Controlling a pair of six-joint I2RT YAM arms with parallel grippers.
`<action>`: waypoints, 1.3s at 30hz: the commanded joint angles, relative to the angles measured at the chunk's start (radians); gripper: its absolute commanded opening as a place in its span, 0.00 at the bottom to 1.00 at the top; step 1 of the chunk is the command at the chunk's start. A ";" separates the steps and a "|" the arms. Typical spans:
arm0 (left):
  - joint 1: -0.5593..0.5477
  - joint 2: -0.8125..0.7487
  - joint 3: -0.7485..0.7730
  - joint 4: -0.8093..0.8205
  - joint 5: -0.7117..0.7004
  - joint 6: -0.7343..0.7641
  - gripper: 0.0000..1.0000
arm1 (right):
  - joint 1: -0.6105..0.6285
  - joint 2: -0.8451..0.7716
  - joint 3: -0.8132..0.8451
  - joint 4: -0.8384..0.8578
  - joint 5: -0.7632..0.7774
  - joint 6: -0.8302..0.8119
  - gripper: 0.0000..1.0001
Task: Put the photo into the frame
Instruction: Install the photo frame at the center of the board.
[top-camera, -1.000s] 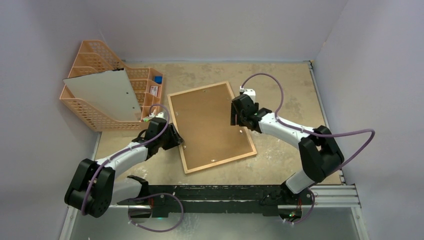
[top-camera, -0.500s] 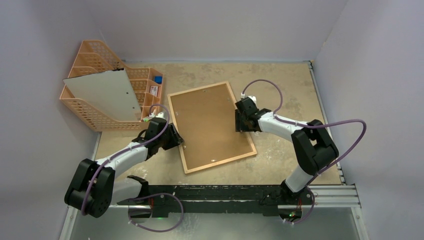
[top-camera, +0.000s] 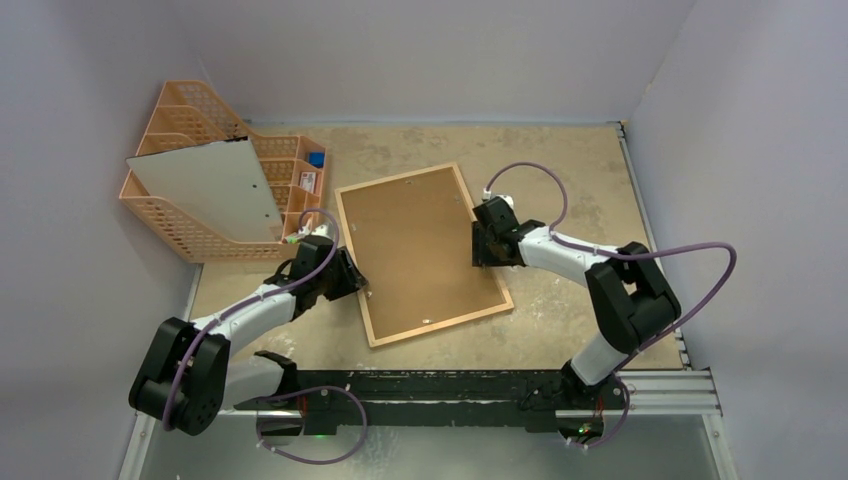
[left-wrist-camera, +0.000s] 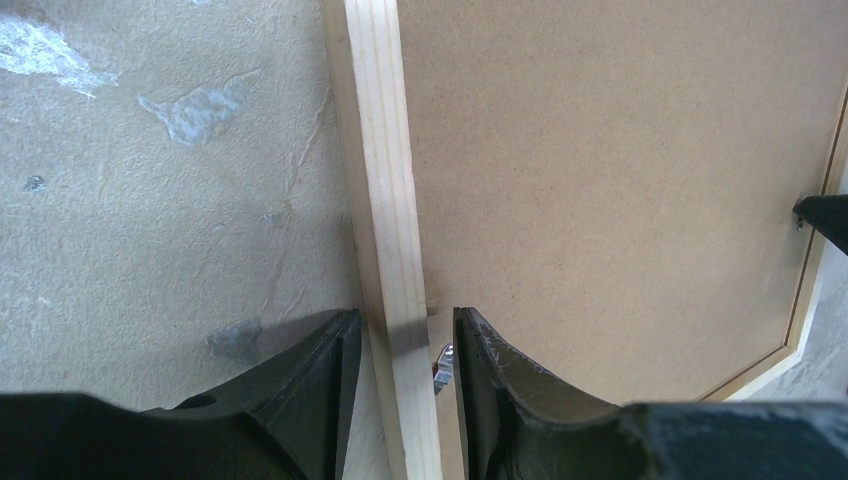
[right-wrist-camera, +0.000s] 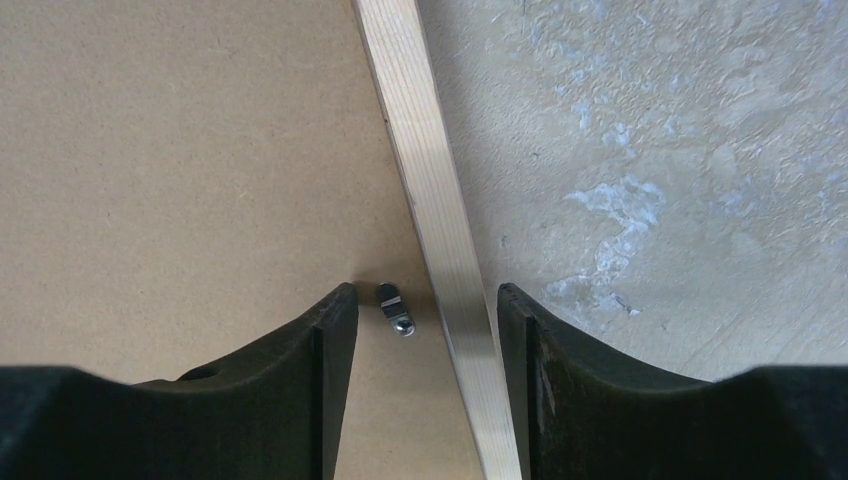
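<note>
The frame (top-camera: 441, 323) lies face down on the table, its brown hardboard back (top-camera: 420, 250) up. The photo is hidden. My left gripper (top-camera: 355, 280) straddles the frame's left light-wood edging (left-wrist-camera: 385, 150). Its outer finger is beside the wood and its inner finger (left-wrist-camera: 480, 370) beside a small metal clip (left-wrist-camera: 443, 362), and my left gripper (left-wrist-camera: 407, 330) is part open around the edging. My right gripper (top-camera: 478, 245) straddles the right edging (right-wrist-camera: 420, 150). There my right gripper (right-wrist-camera: 425, 300) stands open, with gaps on both sides and a turn clip (right-wrist-camera: 394, 308) between the fingers.
An orange mesh organizer (top-camera: 175, 225) stands at the back left with a pale grey sheet (top-camera: 215, 190) leaning in it. Walls close the table on the left, back and right. The black rail with the arm bases (top-camera: 450, 385) runs along the near edge.
My right gripper has slid slightly outward to sit over the frame's right edging, and its jaws have narrowed. The left arm and the frame have not moved.
</note>
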 joint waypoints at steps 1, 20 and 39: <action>-0.005 -0.004 0.035 0.018 -0.002 0.010 0.41 | 0.001 -0.038 -0.026 -0.063 -0.013 0.021 0.57; -0.005 -0.008 0.046 0.002 -0.015 0.013 0.41 | -0.064 -0.041 -0.074 0.012 -0.006 0.098 0.36; -0.005 -0.003 0.047 0.008 -0.014 0.013 0.41 | -0.120 -0.150 -0.097 0.060 -0.124 0.091 0.30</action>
